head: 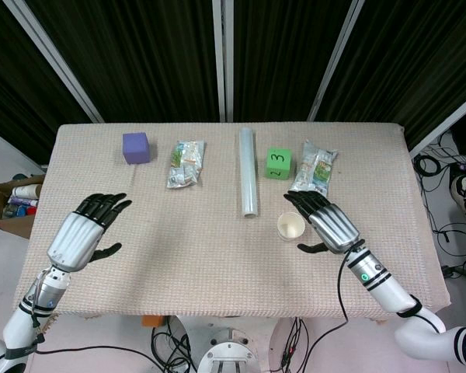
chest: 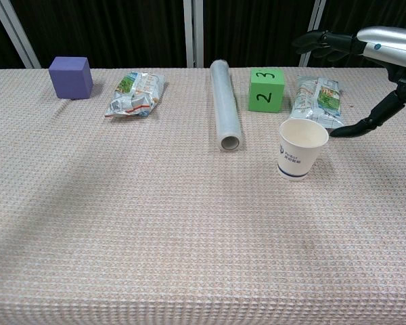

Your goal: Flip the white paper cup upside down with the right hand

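Observation:
The white paper cup (head: 290, 226) (chest: 301, 148) stands upright, mouth up, on the right half of the table. My right hand (head: 326, 220) (chest: 365, 64) hovers just right of the cup with fingers spread and thumb out toward it, holding nothing and not touching the cup. My left hand (head: 88, 229) is open over the table's left front, far from the cup; the chest view does not show it.
Along the back stand a purple cube (head: 136, 148), a snack packet (head: 186, 164), a clear film roll (head: 249, 182), a green cube marked 3 (head: 278, 163) and a second snack packet (head: 313, 168) right behind the cup. The table's right edge (head: 427, 233) is well away from the cup.

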Robot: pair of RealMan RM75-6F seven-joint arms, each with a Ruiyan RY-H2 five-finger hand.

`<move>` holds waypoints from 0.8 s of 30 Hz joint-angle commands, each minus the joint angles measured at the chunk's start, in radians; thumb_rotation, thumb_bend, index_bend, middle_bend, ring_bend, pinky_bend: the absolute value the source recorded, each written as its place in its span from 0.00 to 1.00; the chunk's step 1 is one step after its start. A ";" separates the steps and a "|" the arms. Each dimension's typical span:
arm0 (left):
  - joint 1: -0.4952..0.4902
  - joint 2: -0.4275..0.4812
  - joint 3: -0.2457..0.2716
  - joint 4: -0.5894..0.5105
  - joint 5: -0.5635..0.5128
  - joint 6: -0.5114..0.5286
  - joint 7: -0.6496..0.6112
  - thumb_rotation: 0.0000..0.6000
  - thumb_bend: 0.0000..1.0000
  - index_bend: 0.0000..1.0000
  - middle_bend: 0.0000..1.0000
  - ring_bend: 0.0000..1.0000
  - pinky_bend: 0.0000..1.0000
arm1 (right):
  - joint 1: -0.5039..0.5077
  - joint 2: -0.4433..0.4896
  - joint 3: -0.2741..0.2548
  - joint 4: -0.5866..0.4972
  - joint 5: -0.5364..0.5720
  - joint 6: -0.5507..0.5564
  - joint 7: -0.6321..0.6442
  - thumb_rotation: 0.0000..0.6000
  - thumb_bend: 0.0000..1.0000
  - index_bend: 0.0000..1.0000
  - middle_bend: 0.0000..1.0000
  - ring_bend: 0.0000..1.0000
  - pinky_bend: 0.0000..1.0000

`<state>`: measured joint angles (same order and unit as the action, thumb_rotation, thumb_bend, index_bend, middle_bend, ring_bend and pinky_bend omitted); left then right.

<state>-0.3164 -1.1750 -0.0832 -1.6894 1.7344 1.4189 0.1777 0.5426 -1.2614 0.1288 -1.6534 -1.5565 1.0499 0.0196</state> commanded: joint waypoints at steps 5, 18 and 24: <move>-0.003 0.003 0.001 0.003 -0.016 -0.002 -0.008 1.00 0.00 0.16 0.16 0.19 0.22 | -0.006 0.007 -0.013 0.010 0.012 0.013 0.011 1.00 0.06 0.00 0.09 0.06 0.14; 0.003 -0.023 0.020 0.038 -0.049 -0.004 -0.042 1.00 0.00 0.16 0.16 0.19 0.22 | -0.004 0.088 -0.052 -0.007 0.111 -0.085 0.026 1.00 0.06 0.00 0.10 0.06 0.14; 0.005 -0.044 0.034 0.052 -0.042 -0.002 -0.038 1.00 0.00 0.16 0.16 0.19 0.22 | 0.071 0.035 -0.040 0.035 0.161 -0.213 0.025 1.00 0.10 0.01 0.13 0.06 0.16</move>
<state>-0.3120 -1.2189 -0.0495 -1.6377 1.6922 1.4172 0.1395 0.5815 -1.1987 0.0828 -1.6422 -1.4185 0.8756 0.0387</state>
